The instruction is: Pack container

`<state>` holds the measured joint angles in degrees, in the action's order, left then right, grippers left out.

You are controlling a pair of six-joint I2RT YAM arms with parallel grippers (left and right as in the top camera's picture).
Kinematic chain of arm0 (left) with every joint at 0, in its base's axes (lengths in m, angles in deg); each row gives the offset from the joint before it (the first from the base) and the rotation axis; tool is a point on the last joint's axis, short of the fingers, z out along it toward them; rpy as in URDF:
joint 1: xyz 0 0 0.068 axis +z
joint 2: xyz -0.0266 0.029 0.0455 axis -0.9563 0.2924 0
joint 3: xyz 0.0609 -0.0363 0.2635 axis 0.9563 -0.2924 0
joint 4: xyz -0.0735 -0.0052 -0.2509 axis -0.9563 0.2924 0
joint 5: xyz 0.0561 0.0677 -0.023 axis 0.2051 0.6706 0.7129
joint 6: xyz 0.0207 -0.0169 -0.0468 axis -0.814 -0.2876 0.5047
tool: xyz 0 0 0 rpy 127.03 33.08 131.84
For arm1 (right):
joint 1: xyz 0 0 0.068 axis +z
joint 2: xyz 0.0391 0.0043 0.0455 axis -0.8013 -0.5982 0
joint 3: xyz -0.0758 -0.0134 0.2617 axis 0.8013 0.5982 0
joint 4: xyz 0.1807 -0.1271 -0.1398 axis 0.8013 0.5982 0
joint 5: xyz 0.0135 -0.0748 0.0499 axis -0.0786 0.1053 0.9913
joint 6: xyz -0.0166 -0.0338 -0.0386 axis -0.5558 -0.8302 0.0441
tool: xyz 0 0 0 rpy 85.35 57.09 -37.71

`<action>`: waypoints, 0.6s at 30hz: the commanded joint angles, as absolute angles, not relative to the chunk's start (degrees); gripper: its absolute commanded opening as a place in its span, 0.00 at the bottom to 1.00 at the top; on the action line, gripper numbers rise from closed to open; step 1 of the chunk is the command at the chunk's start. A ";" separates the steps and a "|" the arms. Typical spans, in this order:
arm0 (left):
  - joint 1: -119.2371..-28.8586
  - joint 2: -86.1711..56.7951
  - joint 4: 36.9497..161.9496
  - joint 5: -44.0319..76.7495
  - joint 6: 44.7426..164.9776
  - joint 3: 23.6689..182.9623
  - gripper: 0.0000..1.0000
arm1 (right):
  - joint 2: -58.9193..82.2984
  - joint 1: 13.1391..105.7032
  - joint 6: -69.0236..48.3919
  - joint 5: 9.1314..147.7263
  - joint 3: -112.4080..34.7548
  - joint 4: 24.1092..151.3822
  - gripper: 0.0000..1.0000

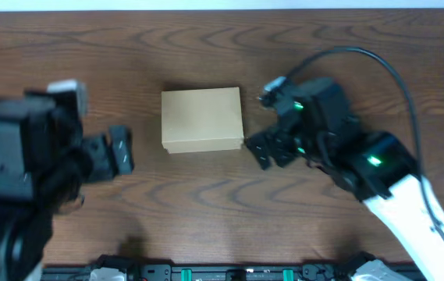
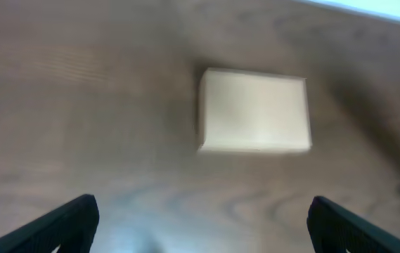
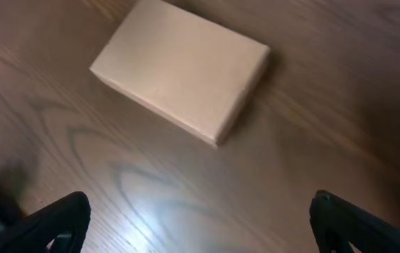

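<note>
Two arms flank one small cardboard box, and neither holds anything. The container (image 1: 203,119) lies flat on the dark wood-grain table (image 1: 206,204), about midway across it and a little toward the far edge, its lid shut and its plain tan top facing up. Nothing rests on it or against it that I can make out.

On the left, the black arm (image 1: 26,156) reaches in from the near corner, and the left fingers (image 1: 120,152) point toward the box's left side, with a strip of bare table between them and the cardboard. From that arm's own camera the left fingers (image 2: 62,226) sit at the two bottom corners of the view, spread wide with only tabletop between them, and the container (image 2: 254,111) lies ahead of them, blurred but plainly closed.

On the right, the white-sleeved arm (image 1: 417,211) comes in from the near right corner, a black cable (image 1: 393,74) looping above it. The right fingers (image 1: 257,148) are well above the level of the box's near right corner; they do not touch it. The wrist camera shows the right fingers (image 3: 55,223) parted just as widely and empty, and the container (image 3: 180,67) lying askew in the upper part of that view, with open table between it and the fingertips.
</note>
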<state>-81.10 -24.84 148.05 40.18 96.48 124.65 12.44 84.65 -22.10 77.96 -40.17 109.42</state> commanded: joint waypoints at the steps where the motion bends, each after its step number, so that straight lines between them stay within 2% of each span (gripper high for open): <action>1: -81.27 -30.55 149.47 42.76 94.75 125.37 0.95 | 18.67 82.38 -24.35 76.58 -38.38 111.10 0.99; 10: -81.27 -53.84 147.79 42.04 99.25 112.82 0.95 | 45.71 78.38 -24.09 76.58 -22.69 111.38 0.99; 18: -81.27 -73.49 142.63 36.71 102.05 93.57 0.95 | 66.74 78.29 -15.85 71.16 -13.90 113.53 0.99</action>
